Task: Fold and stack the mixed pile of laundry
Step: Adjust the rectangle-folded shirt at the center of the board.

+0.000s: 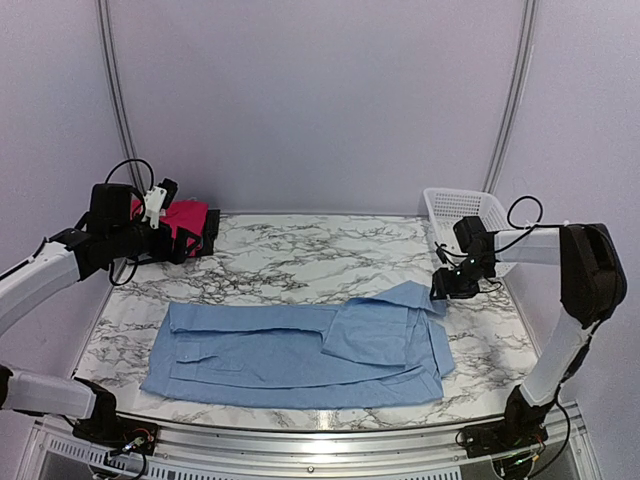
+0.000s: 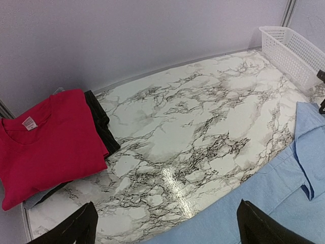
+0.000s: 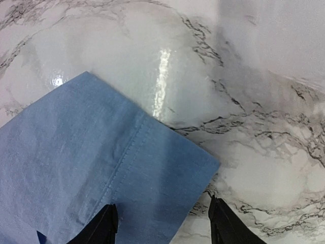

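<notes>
Visibly one blue shirt (image 1: 290,350), one red T-shirt (image 2: 51,142), one dark piece (image 2: 104,127) (under the red) — left gripper (image 2: 170,231), right gripper (image 3: 165,226) agape.

**Top external view.** Fixed, high, behind the arm bases. Faces forward and down. Distant: takes in the whole marble surface (image 1: 300,255), with the light blue shirt (image 1: 290,350) entire, the white basket (image 1: 465,208) beyond the shirt's right end and the pink-red T-shirt (image 1: 185,215) beyond its left end.

**Left wrist view.** Raised, beyond the shirt's left end. Looks obliquely across the surface toward the basket, at middling range. The left gripper (image 2: 167,226) shows at the lower edge. Shares the T-shirt, the basket and the shirt's far edge with the top view.

**Right wrist view.** Very near, looking steeply down on one corner at the shirt's right end. The right gripper (image 3: 163,223) shows at the lower edge. Shares only that corner and the adjoining marble with the top view.
</notes>
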Motion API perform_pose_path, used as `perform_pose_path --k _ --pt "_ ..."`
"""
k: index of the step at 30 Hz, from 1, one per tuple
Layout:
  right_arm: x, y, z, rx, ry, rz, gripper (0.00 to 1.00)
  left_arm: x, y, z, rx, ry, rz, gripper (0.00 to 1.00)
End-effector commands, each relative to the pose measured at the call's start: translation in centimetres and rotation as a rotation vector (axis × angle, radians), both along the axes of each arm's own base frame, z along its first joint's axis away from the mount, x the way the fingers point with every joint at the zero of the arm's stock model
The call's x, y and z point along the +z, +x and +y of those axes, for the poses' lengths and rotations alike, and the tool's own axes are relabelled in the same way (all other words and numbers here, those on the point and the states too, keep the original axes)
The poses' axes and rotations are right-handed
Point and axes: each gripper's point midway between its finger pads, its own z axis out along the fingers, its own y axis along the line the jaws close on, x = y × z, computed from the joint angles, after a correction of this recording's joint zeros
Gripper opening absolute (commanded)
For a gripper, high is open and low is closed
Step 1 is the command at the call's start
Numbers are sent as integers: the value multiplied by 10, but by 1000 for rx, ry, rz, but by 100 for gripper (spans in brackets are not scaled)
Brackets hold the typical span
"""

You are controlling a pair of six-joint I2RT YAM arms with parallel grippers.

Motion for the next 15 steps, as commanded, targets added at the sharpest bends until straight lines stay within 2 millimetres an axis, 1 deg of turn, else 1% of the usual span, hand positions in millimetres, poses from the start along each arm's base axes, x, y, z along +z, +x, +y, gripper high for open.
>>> perform_pose_path --k 1,2,4,6,8,9,10,12,14,15 --pt "-19 -4 9 80 -93 23 58 5 8 3 33 4 -1 99" --pt "-25 -7 11 90 -104 42 57 3 8 4 40 6 13 99" --pt "-34 -12 13 97 -114 77 51 -1 9 4 44 10 32 99" --pt "-38 -18 13 96 -120 105 45 0 9 6 53 12 29 99" --pt "-41 -24 12 93 -123 128 42 2 9 8 66 15 21 99" --pt "-42 -28 11 95 -123 138 39 4 9 10 73 18 15 99" --pt "-43 -31 11 94 -121 146 34 5 9 11 81 21 9 99" --pt "-45 -36 10 88 -118 156 21 7 8 14 92 29 2 99" --pt "-39 -35 12 86 -107 152 1 9 9 16 103 30 -6 99" --pt "-31 -31 14 87 -96 136 0 10 9 16 107 28 -8 99"
